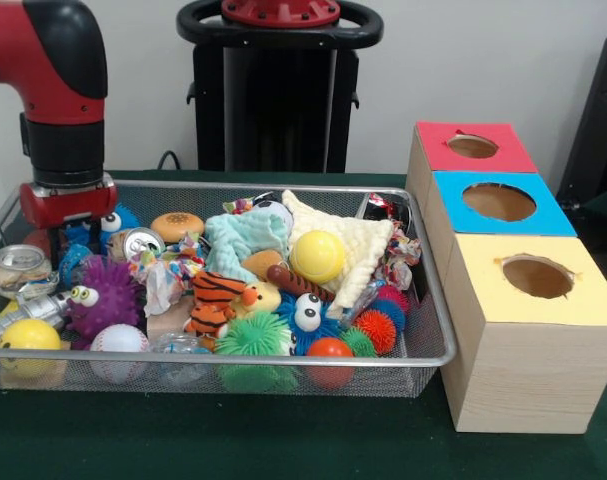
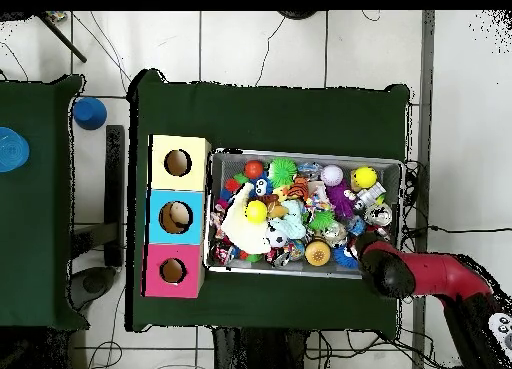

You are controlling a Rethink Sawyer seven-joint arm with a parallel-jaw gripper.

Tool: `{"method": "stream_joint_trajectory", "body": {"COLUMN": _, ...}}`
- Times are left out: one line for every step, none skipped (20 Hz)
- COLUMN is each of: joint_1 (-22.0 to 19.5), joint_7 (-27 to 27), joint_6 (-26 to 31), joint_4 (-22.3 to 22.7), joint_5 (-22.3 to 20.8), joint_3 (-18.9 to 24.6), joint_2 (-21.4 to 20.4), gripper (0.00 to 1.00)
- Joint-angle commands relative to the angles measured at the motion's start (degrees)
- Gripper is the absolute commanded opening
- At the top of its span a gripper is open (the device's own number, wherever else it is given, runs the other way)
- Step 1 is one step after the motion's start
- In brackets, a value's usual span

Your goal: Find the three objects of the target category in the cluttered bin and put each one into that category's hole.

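A wire mesh bin [image 1: 443,352] is heaped with toys: a yellow ball [image 1: 317,256], a white baseball [image 1: 119,340], an orange ball [image 1: 329,349], a yellow smiley ball [image 1: 28,336], a purple spiky creature [image 1: 105,297], a tiger plush [image 1: 216,300], a drink can [image 1: 138,243] and cloths. To the right of the bin stand three wooden boxes with round holes, topped red [image 1: 433,140], blue [image 1: 453,210] and yellow [image 1: 483,290]. My gripper [image 1: 67,215] hangs low over the bin's far left corner, its tip hidden among the toys. Overhead, the arm [image 2: 385,270] covers that corner of the bin [image 2: 305,153].
The bin and boxes rest on a green cloth [image 1: 283,440]. In the overhead view the yellow [image 2: 160,150], blue [image 2: 158,205] and red [image 2: 155,285] boxes line the bin's left side. A second green table [image 2: 40,205] with blue objects [image 2: 88,112] lies further left.
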Motion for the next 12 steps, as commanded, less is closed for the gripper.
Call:
{"method": "stream_joint_trajectory", "body": {"joint_1": 0.5, "joint_7": 6.1, "joint_6": 2.1, "joint_4": -1.6, "joint_5": 0.4, "joint_3": -3.7, "joint_2": 4.3, "gripper": 0.00}}
{"method": "stream_joint_trajectory", "body": {"joint_1": 0.6, "joint_7": 6.3, "joint_6": 1.8, "joint_4": -1.5, "joint_5": 0.4, "joint_3": -3.9, "joint_2": 4.3, "gripper": 0.00}}
{"method": "stream_joint_trajectory", "body": {"joint_1": 0.6, "joint_7": 6.0, "joint_6": 2.0, "joint_4": -1.5, "joint_5": 0.5, "joint_3": -3.9, "joint_2": 4.3, "gripper": 0.00}}
{"method": "stream_joint_trajectory", "body": {"joint_1": 0.8, "joint_7": 5.9, "joint_6": 2.1, "joint_4": -1.4, "joint_5": 0.7, "joint_3": -4.0, "joint_2": 4.3, "gripper": 0.00}}
{"method": "stream_joint_trajectory", "body": {"joint_1": 0.7, "joint_7": 5.8, "joint_6": 2.0, "joint_4": -1.4, "joint_5": 0.8, "joint_3": -3.9, "joint_2": 4.3, "gripper": 0.00}}
{"method": "stream_joint_trajectory", "body": {"joint_1": 0.6, "joint_7": 5.6, "joint_6": 1.9, "joint_4": -1.4, "joint_5": 0.9, "joint_3": -3.9, "joint_2": 4.3, "gripper": 0.00}}
{"method": "stream_joint_trajectory", "body": {"joint_1": 0.7, "joint_7": 5.5, "joint_6": 2.1, "joint_4": -1.4, "joint_5": 1.0, "joint_3": -3.9, "joint_2": 4.3, "gripper": 0.00}}
{"method": "stream_joint_trajectory", "body": {"joint_1": 0.7, "joint_7": 5.4, "joint_6": 2.2, "joint_4": -1.5, "joint_5": 1.1, "joint_3": -3.9, "joint_2": 4.3, "gripper": 0.00}}
{"method": "stream_joint_trajectory", "body": {"joint_1": 0.7, "joint_7": 5.2, "joint_6": 2.4, "joint_4": -1.5, "joint_5": 1.2, "joint_3": -3.9, "joint_2": 4.4, "gripper": 0.00}}
{"method": "stream_joint_trajectory", "body": {"joint_1": 1.1, "joint_7": 5.3, "joint_6": 3.1, "joint_4": -1.7, "joint_5": 1.6, "joint_3": -4.0, "joint_2": 4.3, "gripper": 0.00}}
{"method": "stream_joint_trajectory", "body": {"joint_1": 1.1, "joint_7": 5.3, "joint_6": 3.5, "joint_4": -1.6, "joint_5": 2.1, "joint_3": -3.9, "joint_2": 4.2, "gripper": 0.00}}
{"method": "stream_joint_trajectory", "body": {"joint_1": 1.3, "joint_7": 5.4, "joint_6": 5.0, "joint_4": -1.2, "joint_5": 3.4, "joint_3": -3.7, "joint_2": 3.3, "gripper": 0.00}}
